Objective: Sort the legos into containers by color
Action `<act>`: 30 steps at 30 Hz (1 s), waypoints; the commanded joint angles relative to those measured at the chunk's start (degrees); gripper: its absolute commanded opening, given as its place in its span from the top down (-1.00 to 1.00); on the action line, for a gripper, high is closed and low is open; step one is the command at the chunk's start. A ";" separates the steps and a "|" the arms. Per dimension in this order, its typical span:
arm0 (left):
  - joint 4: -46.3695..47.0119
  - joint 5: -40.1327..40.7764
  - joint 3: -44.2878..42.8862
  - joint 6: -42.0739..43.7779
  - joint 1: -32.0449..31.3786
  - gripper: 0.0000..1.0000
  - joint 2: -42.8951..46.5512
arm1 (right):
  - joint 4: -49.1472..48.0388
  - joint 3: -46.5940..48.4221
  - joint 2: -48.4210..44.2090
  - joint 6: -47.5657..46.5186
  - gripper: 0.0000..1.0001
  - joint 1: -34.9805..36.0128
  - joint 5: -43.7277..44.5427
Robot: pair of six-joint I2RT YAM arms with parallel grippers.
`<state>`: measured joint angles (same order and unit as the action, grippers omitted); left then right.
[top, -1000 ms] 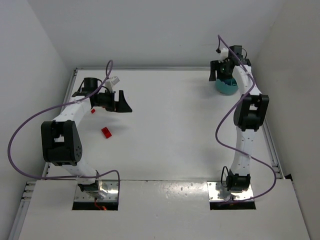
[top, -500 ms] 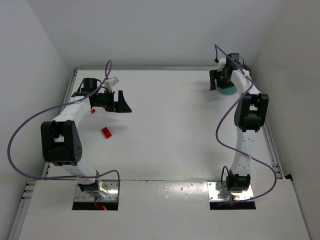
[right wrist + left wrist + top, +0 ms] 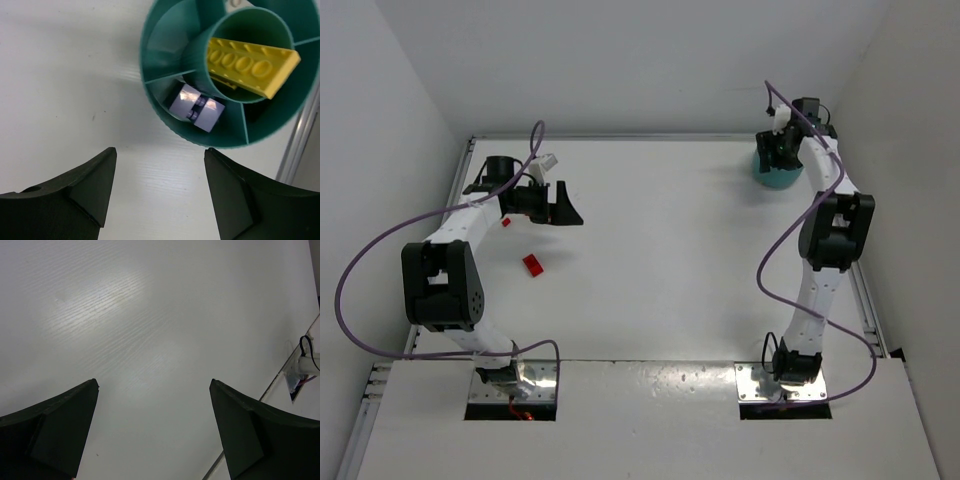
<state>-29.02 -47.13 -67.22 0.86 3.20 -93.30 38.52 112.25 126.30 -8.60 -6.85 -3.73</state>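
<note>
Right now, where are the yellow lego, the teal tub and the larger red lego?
yellow lego (image 3: 252, 67): right wrist view, studded top face.
teal tub (image 3: 165, 45): right wrist view, inner wall of a left-hand compartment.
larger red lego (image 3: 533, 264): top external view, its top face.

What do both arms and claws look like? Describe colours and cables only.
Left arm and right arm: white tubular links, bulky black joint housings, a thin purple cable looping alongside each. Left claw and right claw: two matte black, wedge-shaped fingers, no visible markings.
</note>
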 commanded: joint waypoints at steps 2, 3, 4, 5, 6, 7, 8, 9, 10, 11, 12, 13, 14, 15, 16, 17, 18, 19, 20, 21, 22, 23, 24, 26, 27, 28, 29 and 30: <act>1.33 -0.77 0.07 0.63 0.75 -1.00 2.94 | -3.10 -1.15 -5.71 -0.89 -0.43 -0.53 1.09; 1.33 -0.77 0.07 0.63 0.75 -1.00 3.47 | -3.10 -1.15 -6.50 -0.89 -0.43 -0.53 0.57; 1.33 -0.77 0.07 1.15 0.75 -1.00 3.47 | -3.10 -1.15 -6.51 -0.89 -0.43 -0.53 -0.31; 1.33 -0.77 0.07 1.16 0.75 -1.00 3.47 | -3.10 -1.15 -6.51 -0.89 -0.43 -0.53 -1.01; 1.33 -0.77 0.07 1.16 0.75 -1.00 2.86 | -2.58 -0.54 -6.51 -0.89 -0.43 -0.53 -1.63; 1.33 -0.77 0.07 1.16 0.75 -1.00 2.86 | -2.58 -0.54 -6.51 -0.89 -0.43 -0.53 -2.33; 1.33 -0.77 0.07 1.16 0.75 -1.00 2.86 | -2.58 -0.54 -6.51 -0.89 -0.43 -0.01 -2.34; 1.33 0.80 0.07 1.16 0.75 -1.00 2.86 | -3.10 -0.54 -6.51 -0.89 -0.43 0.00 -2.95; 1.33 2.03 0.07 1.16 0.75 -1.00 2.86 | -3.89 -0.54 -6.51 -0.28 -0.43 0.61 -2.95; 1.33 3.44 0.07 0.64 0.75 -1.00 3.47 | -3.89 -1.23 -6.51 0.33 -0.43 0.61 -4.00; 1.33 7.19 0.07 0.63 0.75 -1.00 3.47 | -4.76 -1.76 -7.20 1.04 -0.43 1.13 -6.27; 1.85 9.41 0.07 0.63 0.75 -1.00 4.08 | -4.77 -1.77 -8.08 2.00 -0.43 1.14 -7.34; 1.86 11.52 0.07 0.63 0.75 -1.00 5.04 | -5.29 -1.77 -8.09 2.70 -0.43 1.75 -8.30; 2.73 13.80 0.59 0.11 1.28 -1.00 5.58 | -4.78 -1.77 -8.70 3.58 -0.43 2.28 -9.88; 2.74 18.61 0.60 0.71 1.28 -1.00 6.19 | -4.77 -1.77 -9.49 3.59 -0.43 3.50 -10.77; 1.78 20.22 0.60 3.07 1.98 -1.00 7.24 | -3.99 -2.38 -10.10 4.29 -0.40 4.30 -12.86; 0.64 21.37 0.60 4.92 2.94 -1.00 7.25 | -3.46 -3.08 -10.89 4.82 -0.37 5.09 -13.67; -0.68 23.38 0.60 6.94 3.47 -1.00 8.12 | -3.45 -3.87 -12.64 4.82 -0.37 6.92 -14.46; -2.26 23.93 0.60 9.13 4.00 -0.95 8.13 | -3.45 -6.23 -13.70 4.82 -0.37 7.98 -16.21; -6.28 24.63 0.60 14.64 5.22 -0.86 8.65 | -3.45 -7.64 -14.76 5.52 -0.34 9.13 -16.75; -8.40 25.50 0.60 17.04 5.76 -0.78 8.66 | -3.45 -8.87 -15.55 5.52 -0.34 10.18 -17.36; -9.99 26.21 0.60 18.98 6.55 -0.70 8.66 | -2.85 -11.06 -16.25 5.52 -0.34 12.28 -18.76; -11.23 27.70 1.12 20.48 7.34 -0.55 8.66 | -2.32 -12.04 -16.78 6.22 -0.34 13.35 -19.38; -11.76 32.62 2.70 21.10 9.97 -0.32 8.66 | -2.31 -15.02 -17.40 7.72 -0.32 15.89 -20.95; -11.77 33.59 3.23 21.11 11.55 -0.22 8.66 | -2.31 -16.26 -18.71 8.59 -0.32 16.69 -20.97; -11.77 34.38 4.19 21.11 12.09 -0.18 8.66 | -3.18 -17.57 -19.33 9.12 -0.29 17.48 -20.97; -11.77 35.78 4.73 20.24 12.09 -0.15 8.14 | -4.15 -20.89 -20.03 9.65 -0.29 18.88 -20.97; -11.77 35.80 5.25 19.45 12.09 -0.12 8.13 | -5.20 -22.58 -20.74 9.66 -0.29 19.59 -20.97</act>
<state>-38.22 -16.34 -63.51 18.52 14.28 -85.89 35.24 94.11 108.51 -1.48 11.66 -22.39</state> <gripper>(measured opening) 0.571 0.647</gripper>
